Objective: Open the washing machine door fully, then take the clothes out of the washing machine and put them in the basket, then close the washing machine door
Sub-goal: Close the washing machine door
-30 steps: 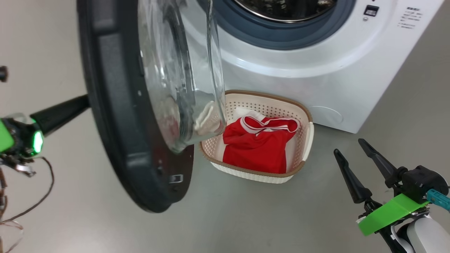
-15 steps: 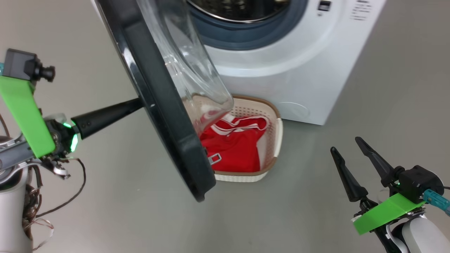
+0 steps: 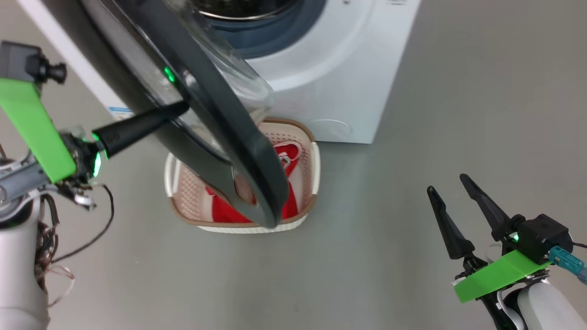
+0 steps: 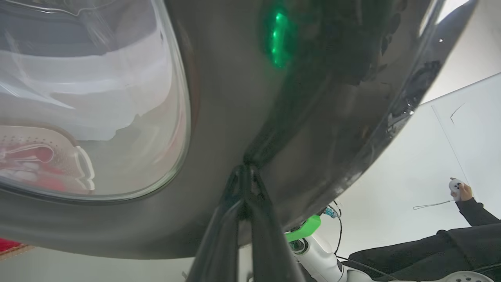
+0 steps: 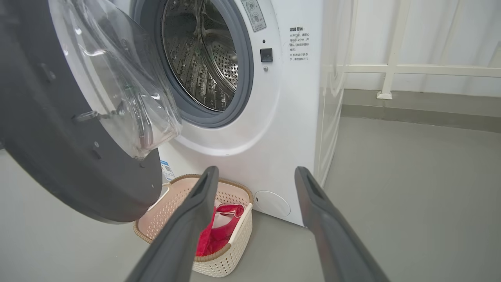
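Note:
The washing machine (image 3: 330, 68) stands at the top of the head view, its drum (image 5: 203, 58) bare metal inside. Its black-rimmed door (image 3: 247, 146) hangs partly open, over the basket (image 3: 257, 227). My left gripper (image 3: 181, 107) is shut, its tip pressed against the door's glossy outer face (image 4: 313, 98). The left wrist view has the same shut tip (image 4: 245, 168) on the rim beside the glass. Red clothes (image 3: 222, 211) lie in the basket (image 5: 231, 258) on the floor before the machine. My right gripper (image 3: 447, 183) hangs open and holds nothing, well right of the basket.
Grey floor spreads right of the machine, where the right arm is. A white railing (image 5: 391, 70) runs along the back wall. A person's dark sleeve (image 4: 469, 207) and a hand holding a small controller (image 4: 456, 186) are behind the door.
The head camera has shifted. The door has swung from nearly edge-on toward the machine's front, with the shut left gripper against its outer face. The right gripper stays open but has moved farther from the basket.

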